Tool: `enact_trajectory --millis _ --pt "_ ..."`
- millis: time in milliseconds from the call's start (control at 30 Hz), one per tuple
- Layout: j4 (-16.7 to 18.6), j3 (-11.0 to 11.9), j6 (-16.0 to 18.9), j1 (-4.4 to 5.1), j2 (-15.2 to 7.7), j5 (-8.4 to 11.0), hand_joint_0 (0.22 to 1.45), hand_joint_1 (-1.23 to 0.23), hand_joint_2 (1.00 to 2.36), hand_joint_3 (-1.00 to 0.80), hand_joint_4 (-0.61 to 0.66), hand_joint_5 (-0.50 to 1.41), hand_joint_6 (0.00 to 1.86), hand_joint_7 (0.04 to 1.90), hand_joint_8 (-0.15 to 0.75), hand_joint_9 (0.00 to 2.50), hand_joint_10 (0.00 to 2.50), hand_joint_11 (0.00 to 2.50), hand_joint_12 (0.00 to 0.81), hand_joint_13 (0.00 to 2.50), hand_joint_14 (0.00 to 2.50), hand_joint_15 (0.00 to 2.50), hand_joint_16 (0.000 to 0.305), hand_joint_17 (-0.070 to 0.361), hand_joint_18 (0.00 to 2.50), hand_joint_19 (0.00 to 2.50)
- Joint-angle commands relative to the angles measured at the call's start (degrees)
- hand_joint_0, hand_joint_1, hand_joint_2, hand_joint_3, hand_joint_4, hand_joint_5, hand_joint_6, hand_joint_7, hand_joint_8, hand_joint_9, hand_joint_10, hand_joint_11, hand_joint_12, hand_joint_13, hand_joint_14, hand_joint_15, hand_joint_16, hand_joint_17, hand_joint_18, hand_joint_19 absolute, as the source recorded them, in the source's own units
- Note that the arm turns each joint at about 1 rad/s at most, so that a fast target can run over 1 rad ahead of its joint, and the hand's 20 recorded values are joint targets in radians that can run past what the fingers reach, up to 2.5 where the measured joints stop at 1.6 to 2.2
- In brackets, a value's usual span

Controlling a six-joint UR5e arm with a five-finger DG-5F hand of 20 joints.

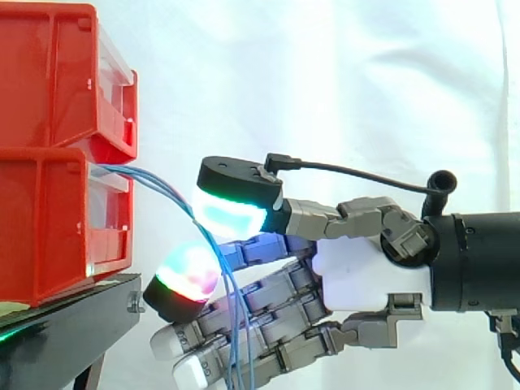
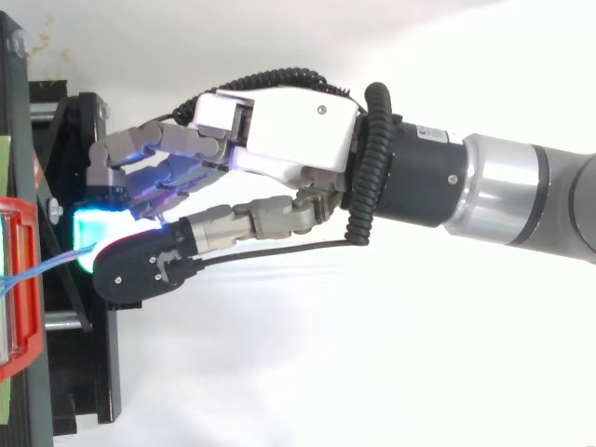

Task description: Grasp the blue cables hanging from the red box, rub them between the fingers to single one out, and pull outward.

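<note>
Side view shows the blue cables leaving the front of the lower red box, arcing out to the right and dropping between the pads of the hand. The hand is closed on them: the thumb pad, glowing cyan and green, sits on top, and a fingertip lit red and green presses from below, with the strands running down past the other curled fingers. Several strands lie side by side in the pinch, so none looks singled out yet. From above, the cables run from the box rim straight in under the thumb, and the hand reaches in level from the right.

The main risk, as I judge it, is pulling outward while the whole bundle is caught, which would drag every cable or tug the red box forward on the black stand. Too light a rub could let all the strands slide out together. The loose ends hang among the lower fingers and could snag there, and the arc to the box has little slack to give
</note>
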State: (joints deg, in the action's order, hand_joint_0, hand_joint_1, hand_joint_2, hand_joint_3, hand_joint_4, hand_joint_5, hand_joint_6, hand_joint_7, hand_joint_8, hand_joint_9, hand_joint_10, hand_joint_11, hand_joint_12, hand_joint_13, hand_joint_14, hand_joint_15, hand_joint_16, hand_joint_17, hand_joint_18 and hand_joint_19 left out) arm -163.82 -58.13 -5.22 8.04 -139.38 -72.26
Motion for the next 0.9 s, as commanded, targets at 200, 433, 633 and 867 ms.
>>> enact_trajectory --millis 200,433,633,867 --pt "-4.5 1.9 -0.5 -0.39 0.3 -0.51 0.63 -0.59 1.01 -0.37 0.19 -0.12 0.70 0.99 0.276 0.77 0.01 0.32 0.341 0.74 0.01 0.37 0.039 0.089 0.54 0.27" --pt "-5.3 1.8 -1.6 -0.83 1.8 -0.42 0.61 -0.58 1.02 -0.22 0.17 -0.17 0.86 0.86 0.275 0.73 0.01 0.38 0.343 0.74 0.02 0.40 0.041 0.092 0.55 0.30" --pt "-7.9 1.8 -2.6 -1.10 3.2 -0.25 0.61 -0.66 1.01 -0.20 0.19 -0.18 0.91 0.79 0.292 0.72 0.01 0.42 0.359 0.75 0.02 0.41 0.045 0.101 0.58 0.28" --pt "-10.4 1.8 -4.3 -1.19 4.9 -0.25 0.65 -0.76 1.01 -0.24 0.11 -0.19 0.93 0.81 0.274 0.70 0.01 0.46 0.345 0.75 0.02 0.43 0.043 0.096 0.59 0.31"
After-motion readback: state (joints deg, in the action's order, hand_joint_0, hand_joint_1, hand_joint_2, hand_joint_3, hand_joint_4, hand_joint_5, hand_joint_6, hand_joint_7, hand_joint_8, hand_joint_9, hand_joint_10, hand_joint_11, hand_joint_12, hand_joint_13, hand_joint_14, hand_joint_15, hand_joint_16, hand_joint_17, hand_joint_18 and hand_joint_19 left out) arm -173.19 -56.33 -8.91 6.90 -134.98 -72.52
